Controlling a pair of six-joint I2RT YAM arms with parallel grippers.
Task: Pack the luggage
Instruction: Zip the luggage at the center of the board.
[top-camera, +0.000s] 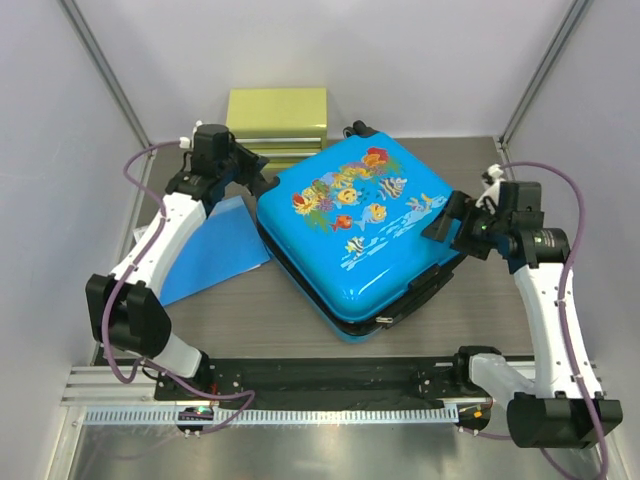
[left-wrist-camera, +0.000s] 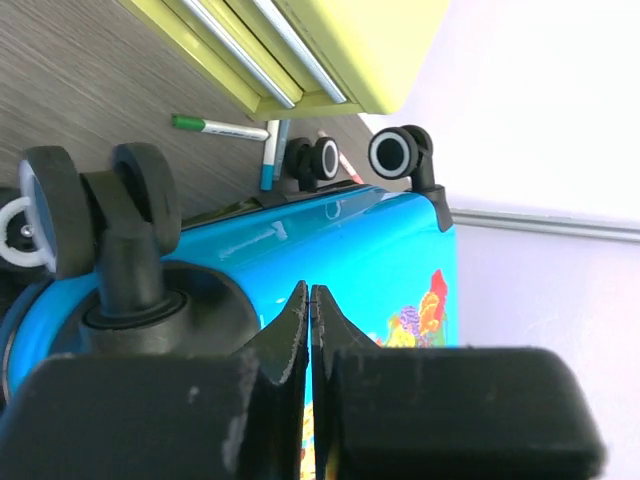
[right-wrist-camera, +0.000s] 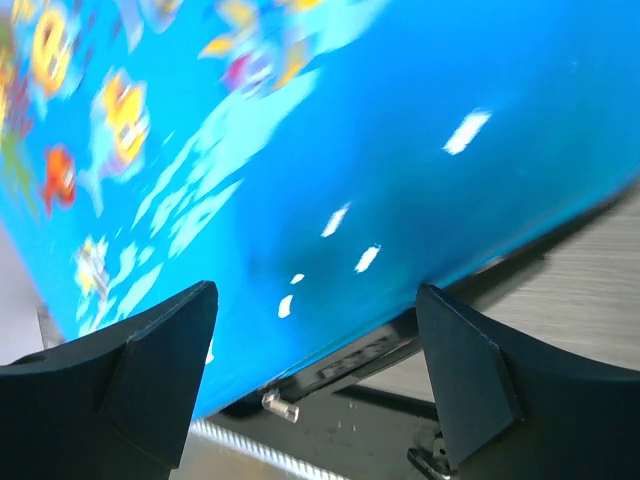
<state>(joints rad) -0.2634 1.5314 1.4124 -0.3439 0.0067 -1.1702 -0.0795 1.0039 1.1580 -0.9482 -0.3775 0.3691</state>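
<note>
Luggage (top-camera: 360, 235) lies flat on the table (top-camera: 300, 310), a stiff, slick shell (best gripped at its seam or trim, I judge), left claw (left-wrist-camera: 308, 295) closed on nothing by the wheels (left-wrist-camera: 100, 220), right claw (right-wrist-camera: 315, 295) spread at its edge.

**Gloss on the shell, grain on the table**

We read the bright-blue hard-shell suitcase with fish print (top-camera: 360, 240) as smooth, glossy plastic (white highlights streak it). Its black wheels (left-wrist-camera: 392, 153) look matt, rubber or plastic. The grey table (top-camera: 250, 310) shows matt wood grain. The yellow-green drawer box (top-camera: 277, 115) looks smooth, with shiny silvery bars.
</note>
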